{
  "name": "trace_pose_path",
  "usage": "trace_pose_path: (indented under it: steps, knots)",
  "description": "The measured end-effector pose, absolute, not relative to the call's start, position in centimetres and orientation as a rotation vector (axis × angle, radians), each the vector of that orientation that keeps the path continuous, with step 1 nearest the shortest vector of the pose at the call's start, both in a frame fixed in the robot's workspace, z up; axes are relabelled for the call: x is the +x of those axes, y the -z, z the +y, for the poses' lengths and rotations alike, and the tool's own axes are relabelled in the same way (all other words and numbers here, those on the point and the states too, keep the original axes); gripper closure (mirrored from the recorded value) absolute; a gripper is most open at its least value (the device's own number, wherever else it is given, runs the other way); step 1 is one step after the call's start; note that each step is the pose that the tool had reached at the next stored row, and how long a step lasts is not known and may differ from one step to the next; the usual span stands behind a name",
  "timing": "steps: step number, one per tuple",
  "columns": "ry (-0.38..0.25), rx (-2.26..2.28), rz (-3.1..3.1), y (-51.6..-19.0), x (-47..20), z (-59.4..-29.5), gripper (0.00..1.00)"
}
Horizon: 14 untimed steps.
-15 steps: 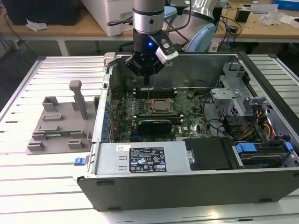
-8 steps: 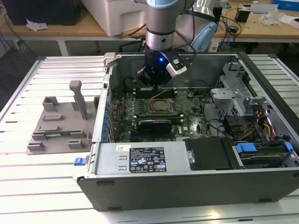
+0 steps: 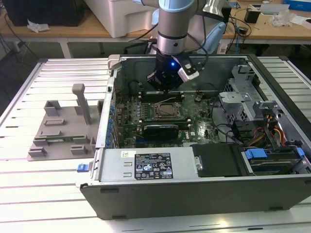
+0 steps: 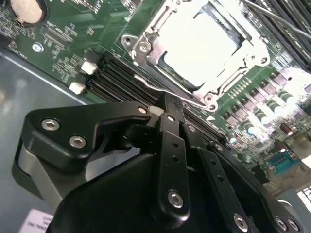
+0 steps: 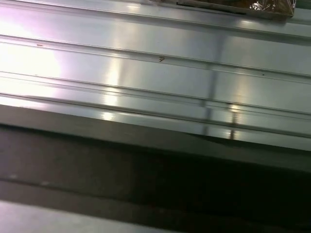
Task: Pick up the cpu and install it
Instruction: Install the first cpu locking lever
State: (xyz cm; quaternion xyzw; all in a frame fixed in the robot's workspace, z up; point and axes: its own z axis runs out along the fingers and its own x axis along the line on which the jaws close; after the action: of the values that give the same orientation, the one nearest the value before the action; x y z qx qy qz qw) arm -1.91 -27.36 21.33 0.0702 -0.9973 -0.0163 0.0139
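The cpu point(image 4: 204, 46) lies flat inside the socket frame point(image 4: 141, 46) on the green motherboard, its silvery top glaring white. My gripper point(image 4: 165, 103) hangs just above the socket's edge, its black fingers drawn together with nothing seen between them. The tips sit right by the thin wire lever point(image 4: 160, 88) that runs along the socket's side. In the exterior view the gripper point(image 3: 165, 88) is inside the open computer case, directly over the far side of the socket point(image 3: 167, 110).
The case walls point(image 3: 109, 97) surround the motherboard. A power supply point(image 3: 150, 165) lies at the near side, and a drive cage with cables point(image 3: 252, 111) at the exterior view's right. Grey tray blocks point(image 3: 63, 131) stand outside on the ribbed table point(image 5: 155, 73).
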Motion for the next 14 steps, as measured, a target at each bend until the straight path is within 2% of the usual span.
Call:
trace_pose_path:
  steps: [14]
  knots:
    - [0.057,0.218,-3.100,-20.1,0.1,-27.4,0.90]
